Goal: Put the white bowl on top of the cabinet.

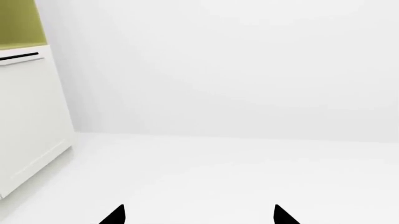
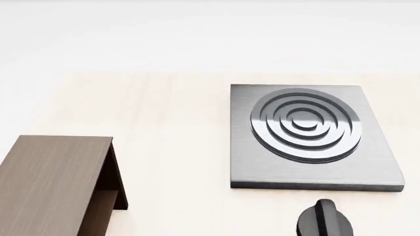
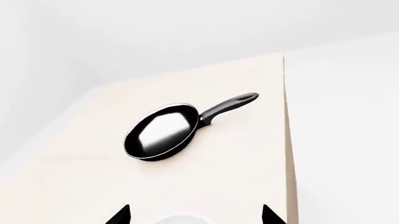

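The dark brown wood-grain cabinet (image 2: 52, 182) stands at the near left of the beige table in the head view, its flat top bare. In the right wrist view only a sliver of the white bowl's rim (image 3: 182, 220) shows at the picture's edge, between the two black fingertips. My right gripper (image 3: 196, 215) is open above the table, with the bowl's rim in the gap. My left gripper (image 1: 198, 215) is open and empty, facing white floor and wall away from the table. The bowl does not show in the head view.
A grey metal stove plate (image 2: 377, 167) with concentric rings lies at the table's right. A black frying pan (image 3: 160, 132) lies beyond the bowl, near the table's edge (image 3: 288, 140). A dark rounded part (image 2: 323, 220) shows at the head view's bottom. A white unit (image 1: 28, 121) stands by the left gripper.
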Controlling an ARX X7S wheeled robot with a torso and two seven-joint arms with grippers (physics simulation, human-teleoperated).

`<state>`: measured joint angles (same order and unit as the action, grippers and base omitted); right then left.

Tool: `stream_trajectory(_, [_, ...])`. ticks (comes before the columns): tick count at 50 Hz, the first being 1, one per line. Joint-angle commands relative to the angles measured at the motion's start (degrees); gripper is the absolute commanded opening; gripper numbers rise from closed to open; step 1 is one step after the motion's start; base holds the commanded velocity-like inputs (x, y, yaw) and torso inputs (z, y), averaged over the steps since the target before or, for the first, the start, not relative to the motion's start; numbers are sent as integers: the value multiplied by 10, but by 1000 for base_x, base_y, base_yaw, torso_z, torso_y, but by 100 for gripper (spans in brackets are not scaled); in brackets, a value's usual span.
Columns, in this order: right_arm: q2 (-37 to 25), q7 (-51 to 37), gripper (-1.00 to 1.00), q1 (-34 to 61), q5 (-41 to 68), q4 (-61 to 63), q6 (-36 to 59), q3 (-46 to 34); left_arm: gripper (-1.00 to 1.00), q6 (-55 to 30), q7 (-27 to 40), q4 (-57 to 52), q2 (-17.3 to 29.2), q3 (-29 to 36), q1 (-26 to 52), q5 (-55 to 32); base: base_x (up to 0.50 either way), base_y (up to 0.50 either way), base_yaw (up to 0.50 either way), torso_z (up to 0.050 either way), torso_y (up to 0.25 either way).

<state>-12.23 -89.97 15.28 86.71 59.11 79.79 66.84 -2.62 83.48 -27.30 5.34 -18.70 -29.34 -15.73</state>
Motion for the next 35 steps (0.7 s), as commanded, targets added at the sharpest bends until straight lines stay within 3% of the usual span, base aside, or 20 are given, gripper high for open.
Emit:
stream_trajectory(1, [28, 0, 100, 68, -10, -12, 100, -27, 100, -2, 0, 1, 0, 0, 2, 0, 0, 0, 0, 0, 0])
stream_trajectory(21, [28, 0, 100, 65, 9, -16, 99, -5, 100, -3, -1, 3, 1, 2, 4, 0, 0, 0, 0, 0, 0])
stream_trajectory(35, [26, 0, 100, 76, -43, -40, 100, -72, 100, -5, -1, 1, 1, 1, 3, 1, 0, 0, 0, 0, 0])
